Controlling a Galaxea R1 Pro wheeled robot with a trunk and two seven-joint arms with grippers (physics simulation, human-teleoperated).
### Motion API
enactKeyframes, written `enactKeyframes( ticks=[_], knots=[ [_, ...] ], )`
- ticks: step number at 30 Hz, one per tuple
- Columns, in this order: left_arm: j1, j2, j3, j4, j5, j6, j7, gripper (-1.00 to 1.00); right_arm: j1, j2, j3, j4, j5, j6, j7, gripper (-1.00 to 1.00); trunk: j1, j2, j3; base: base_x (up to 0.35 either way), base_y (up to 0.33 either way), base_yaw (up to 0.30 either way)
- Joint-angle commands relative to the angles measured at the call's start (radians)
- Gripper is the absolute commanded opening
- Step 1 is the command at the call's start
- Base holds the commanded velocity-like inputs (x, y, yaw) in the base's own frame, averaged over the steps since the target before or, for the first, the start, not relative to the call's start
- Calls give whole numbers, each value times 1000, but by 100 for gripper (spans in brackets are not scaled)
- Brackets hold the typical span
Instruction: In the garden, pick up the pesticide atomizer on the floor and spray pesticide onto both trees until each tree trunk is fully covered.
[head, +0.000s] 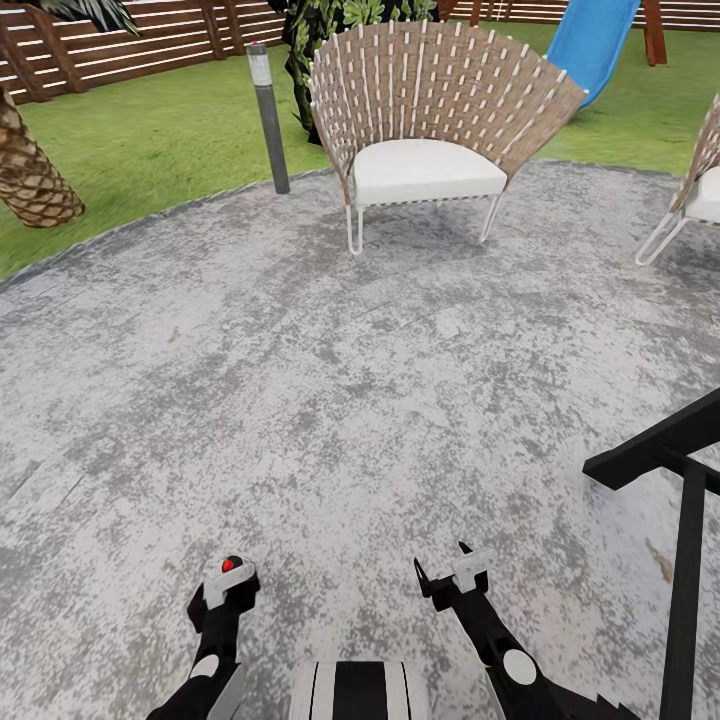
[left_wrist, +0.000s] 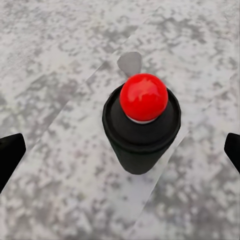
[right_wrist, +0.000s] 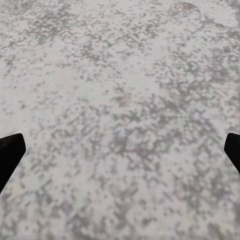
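Observation:
The pesticide atomizer (left_wrist: 142, 130), a small dark bottle with a red ball top, stands upright on the mottled grey stone floor (head: 330, 380). My left gripper (left_wrist: 121, 150) hangs open right above it, its black fingertips (left_wrist: 10, 152) wide apart on either side and not touching it. In the head view the red top (head: 231, 565) peeks out at the left gripper (head: 222, 590). My right gripper (head: 442, 565) is open over bare paving (right_wrist: 120, 100), holding nothing. The garden lawn (head: 150, 130) and slatted fence (head: 150, 35) lie beyond. Both trees are in view.
A wicker chair (head: 430, 110) with a white cushion stands ahead, and a second chair (head: 700, 180) at the right edge. A grey bollard lamp (head: 268, 115) and a scaly palm trunk (head: 30, 170) stand left. A blue slide (head: 590, 40) is behind. A black frame (head: 685, 520) rises close at right.

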Motion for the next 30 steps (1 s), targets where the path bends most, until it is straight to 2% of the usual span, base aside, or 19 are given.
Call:
enactKeyframes(
  ticks=[1, 8, 13, 30],
  knots=[
    [0, -1, -2, 1, 8, -4, -2, 100, 0, 2, -6, 0, 7, -4, 8, 100, 0, 0, -1, 0, 0, 0],
    [0, -1, -9, 0, 1, -4, -3, 100, 0, 2, -6, 0, 7, -4, 8, 100, 0, 0, -1, 0, 0, 0],
    [0, -2, -10, -1, 1, -3, -3, 100, 0, 2, -6, 0, 7, -4, 8, 100, 2, -1, -24, 0, 0, 0],
    [0, -2, -10, -1, -1, -4, -3, 100, 0, 2, -6, 0, 7, -4, 8, 100, 3, -2, -37, 0, 0, 0]
  ],
)
